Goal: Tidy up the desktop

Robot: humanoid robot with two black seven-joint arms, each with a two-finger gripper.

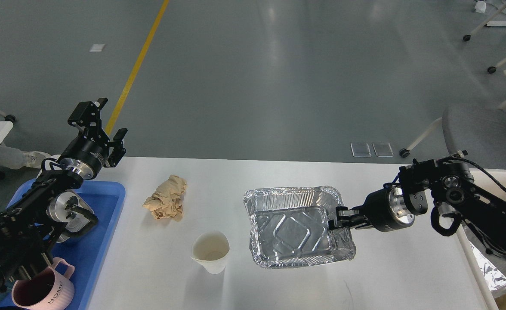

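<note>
- Lying on desktop [279, 181]: paper cup [211, 252], crumpled brown paper [166, 203].
- Right gripper [334, 217] clamping foil tray's right rim.
- Left gripper [96, 125] hovering, spread, above blue tray [102, 202].

You see a matt, smooth white bench [279, 284]. Above it the foil tray [294, 226] is thin crinkled aluminium, bright and glossy. The wad of brown paper [167, 200] looks rough and creased; the paper cup [211, 251] is dull cream. The blue tray [102, 215] is smooth plastic; the pink mug [42, 289] is smooth, with a soft sheen.
</note>
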